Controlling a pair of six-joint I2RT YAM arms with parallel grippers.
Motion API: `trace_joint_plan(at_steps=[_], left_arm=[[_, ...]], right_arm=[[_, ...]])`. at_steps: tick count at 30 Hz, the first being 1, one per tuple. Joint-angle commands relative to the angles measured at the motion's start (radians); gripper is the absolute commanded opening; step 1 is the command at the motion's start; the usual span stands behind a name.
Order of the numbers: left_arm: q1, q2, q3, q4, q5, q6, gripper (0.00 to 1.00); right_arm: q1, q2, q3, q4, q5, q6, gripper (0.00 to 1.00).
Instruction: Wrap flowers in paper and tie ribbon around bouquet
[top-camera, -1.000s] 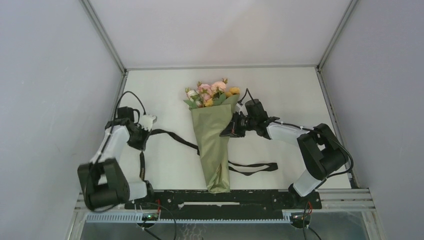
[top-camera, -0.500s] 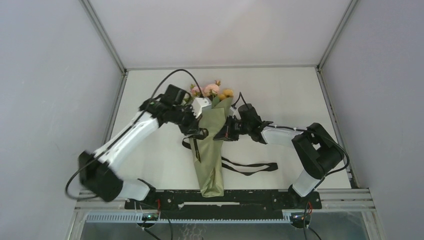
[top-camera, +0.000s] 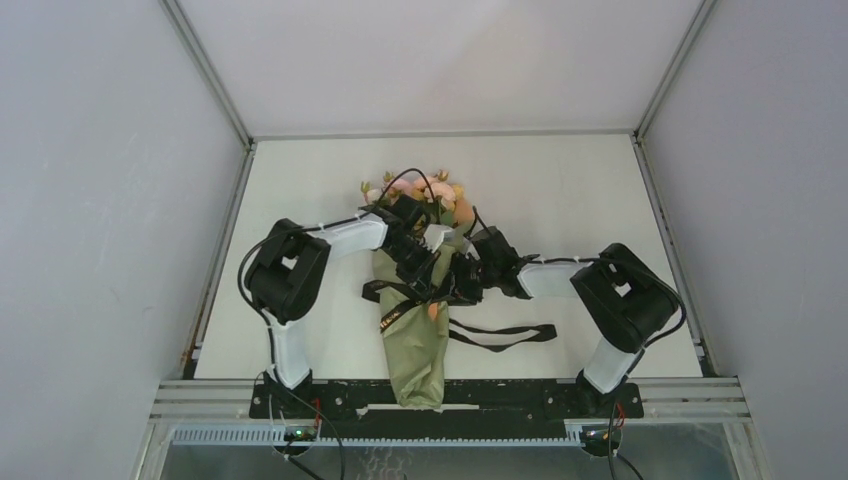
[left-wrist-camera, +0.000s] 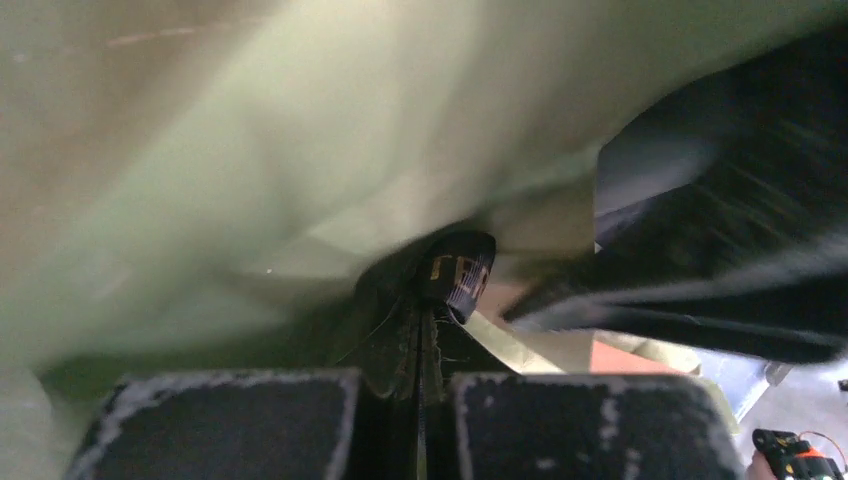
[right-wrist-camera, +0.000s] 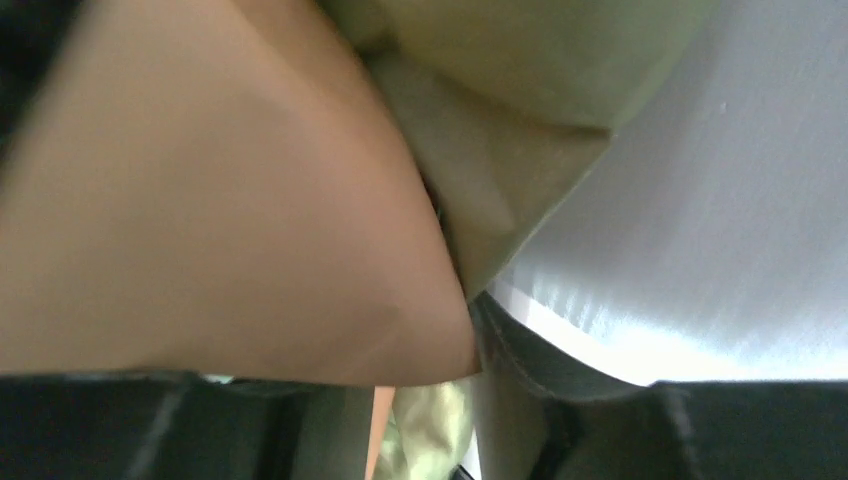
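Tying step: both tools meet over the middle of the bouquet (top-camera: 415, 340).

The left tool (left-wrist-camera: 420, 375) is clamped tight on the black ribbon (left-wrist-camera: 455, 275), right against the olive paper (right-wrist-camera: 200, 200). The right tool (right-wrist-camera: 430, 392) has its jaws apart around a tan fold and seems to grip nothing. The bouquet lies lengthwise mid-counter, flowers (top-camera: 415, 188) at the far end, with the ribbon's tail trailing right. The next move likely calls for drawing the ribbon round without loosening the wrap. The counter (top-camera: 580, 190) is pale, with grey walls (top-camera: 100, 150) on 3 sides.
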Motion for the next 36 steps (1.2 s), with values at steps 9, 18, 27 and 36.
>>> trace_joint_plan(at_steps=[9,18,27,36], left_arm=[[-0.016,0.081,0.002,0.007,-0.083,0.01,0.0],[-0.017,0.077,-0.012,0.013,-0.058,0.011,0.0],[-0.016,0.077,-0.004,0.02,-0.043,-0.009,0.0],[-0.016,0.055,-0.018,0.023,-0.077,-0.003,0.0]], right_arm=[[0.098,-0.388,0.061,-0.739,0.264,-0.295,0.53],[0.239,-0.294,0.056,-0.757,0.299,-0.451,0.56],[0.304,-0.169,0.033,-0.732,0.323,-0.457,0.49],[0.252,-0.308,0.022,-0.793,0.422,-0.405,0.0]])
